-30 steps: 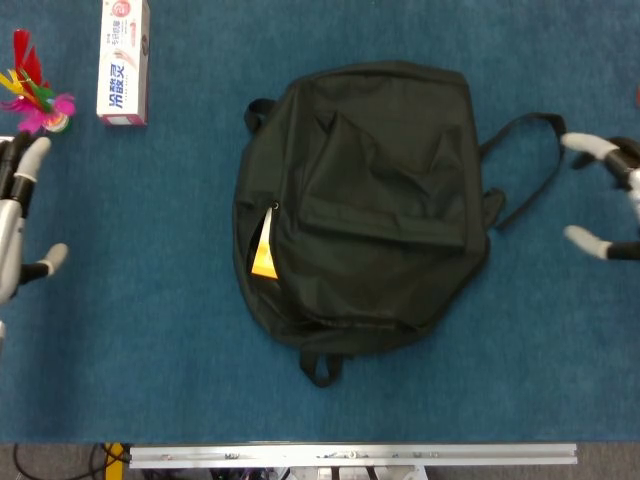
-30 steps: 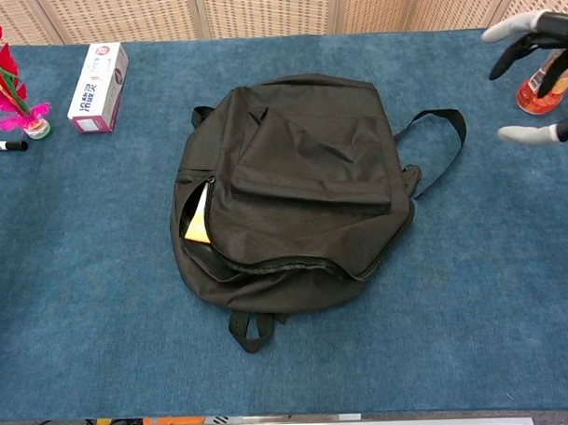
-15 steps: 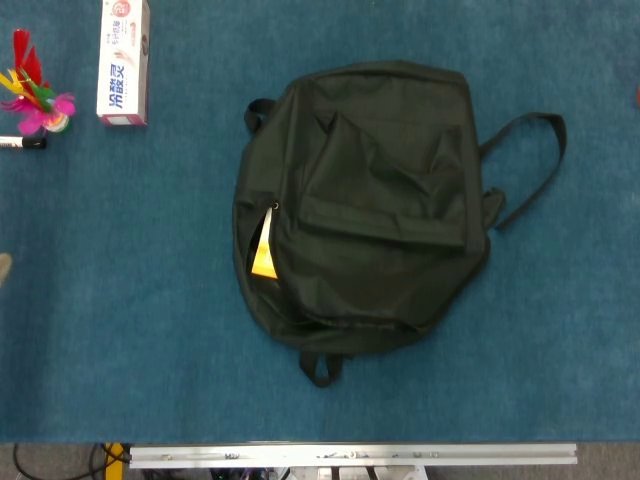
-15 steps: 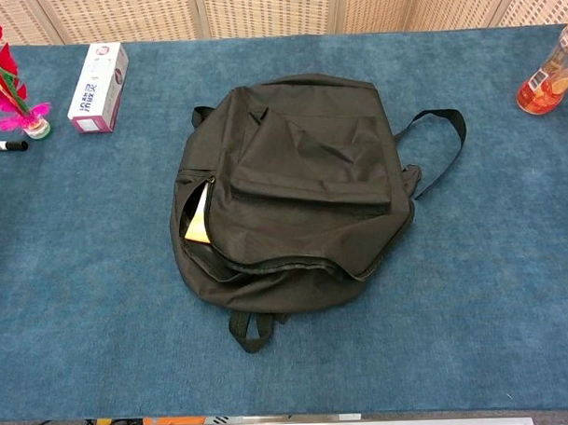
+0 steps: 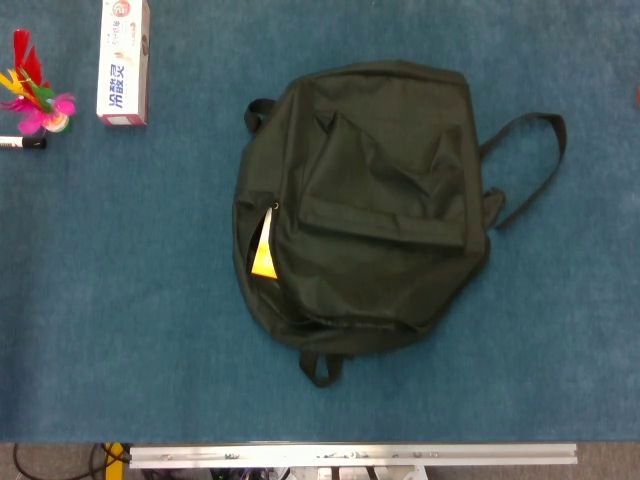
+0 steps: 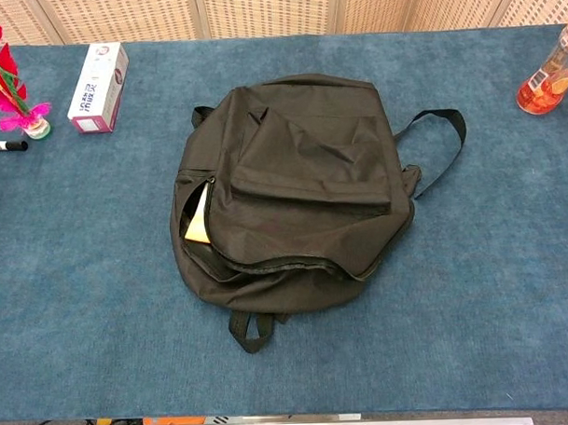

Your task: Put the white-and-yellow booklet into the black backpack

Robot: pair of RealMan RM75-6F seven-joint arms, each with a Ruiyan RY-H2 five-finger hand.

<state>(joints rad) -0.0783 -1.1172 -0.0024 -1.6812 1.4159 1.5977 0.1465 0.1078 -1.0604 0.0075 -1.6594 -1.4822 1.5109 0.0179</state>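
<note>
In the head view the black backpack [image 5: 365, 205] lies flat on the blue worktop [image 5: 120, 330], and the white-and-yellow booklet [image 5: 263, 252] sits inside its side opening, with only a narrow pale and orange corner showing through the unzipped slit on the bag's left edge; a strap [image 5: 530, 160] loops out to the right, and a toothpaste box [image 5: 123, 62], a feathered shuttlecock [image 5: 35, 95] and a marker [image 5: 20, 143] rest well apart at the upper left. No robot hand appears here. In the chest view the booklet [image 6: 199, 220] is again tucked into the backpack [image 6: 297, 189], most of it hidden by the fabric, and a bottle of orange liquid [image 6: 548, 68] stands at the far right. Neither robot hand shows in this view either, so how far open they are, and whether they hold anything, cannot be told. Judged from how things lie, the task looks essentially done, with at most pushing the corner fully in left
</note>
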